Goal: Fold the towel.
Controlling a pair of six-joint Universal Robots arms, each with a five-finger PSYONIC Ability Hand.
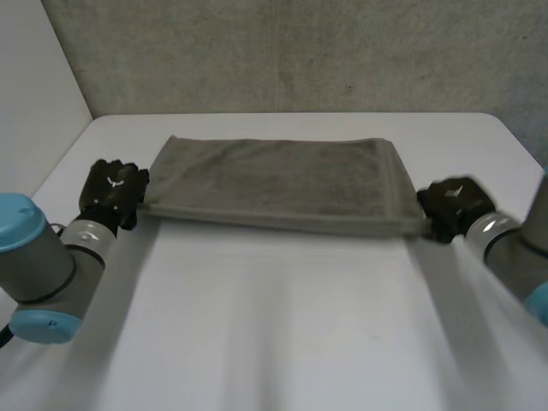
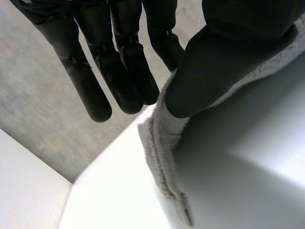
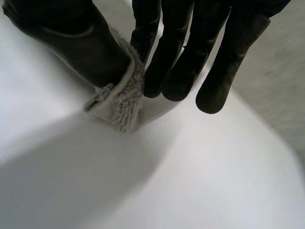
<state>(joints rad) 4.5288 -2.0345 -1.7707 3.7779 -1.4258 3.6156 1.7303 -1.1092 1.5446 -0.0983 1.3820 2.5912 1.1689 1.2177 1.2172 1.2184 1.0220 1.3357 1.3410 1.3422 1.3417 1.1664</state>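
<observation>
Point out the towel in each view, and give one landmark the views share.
Head view: the towel lies across the white table, its near corners at the left robot hand and the right robot hand.
Left wrist view: its edge runs out from under the hand's thumb.
Right wrist view: its corner is pinched between thumb and fingers.
Shared landmark: the white table.

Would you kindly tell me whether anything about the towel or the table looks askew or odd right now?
Nothing stands out. The towel lies flat and smooth on the white table, edges fairly straight. The left robot hand pinches its near left corner, the right robot hand its near right corner.
</observation>
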